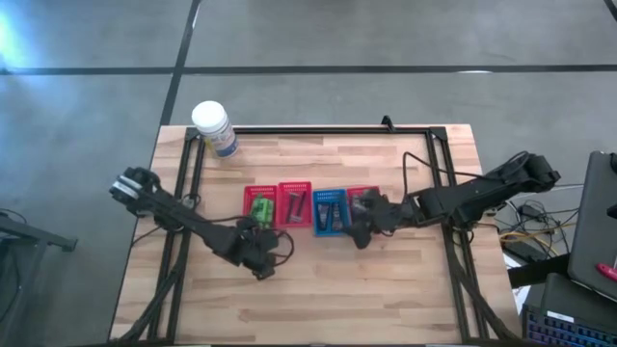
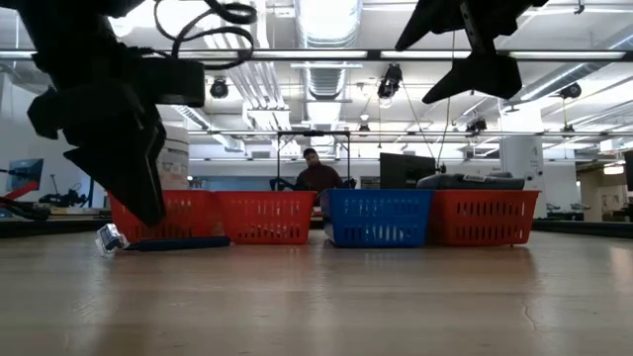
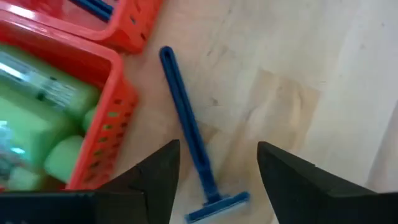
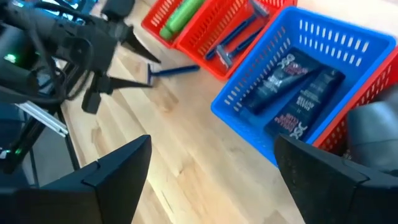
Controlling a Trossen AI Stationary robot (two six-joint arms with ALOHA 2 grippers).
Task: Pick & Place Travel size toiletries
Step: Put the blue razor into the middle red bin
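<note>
Standing in a row across the middle of the wooden table (image 1: pixel 318 289) are four small mesh baskets: a red basket (image 1: pixel 259 205) holding bright green bottles (image 3: pixel 37 118), a second red basket (image 1: pixel 295 204) holding blue-handled razors (image 4: pixel 233 42), a blue basket (image 1: pixel 329 211) with two dark flat tubes (image 4: pixel 295 93) lying side by side in it, and a far red basket (image 2: pixel 484 217) partly covered from above by the right arm, with something grey (image 4: pixel 373 127) showing in it. One loose razor (image 3: pixel 189 134) lies flat on the table just beside the green-bottle basket, outside it, its head pointing away from the row. The left gripper (image 3: pixel 217 177) hovers over that razor with its fingers spread wide on either side of the handle, holding nothing. The right gripper (image 4: pixel 211 168) hangs above the blue basket's near edge, its fingers also wide apart and empty. A large white lidded jar (image 1: pixel 213 127) stands at the table's far left corner, well apart from the baskets.
</note>
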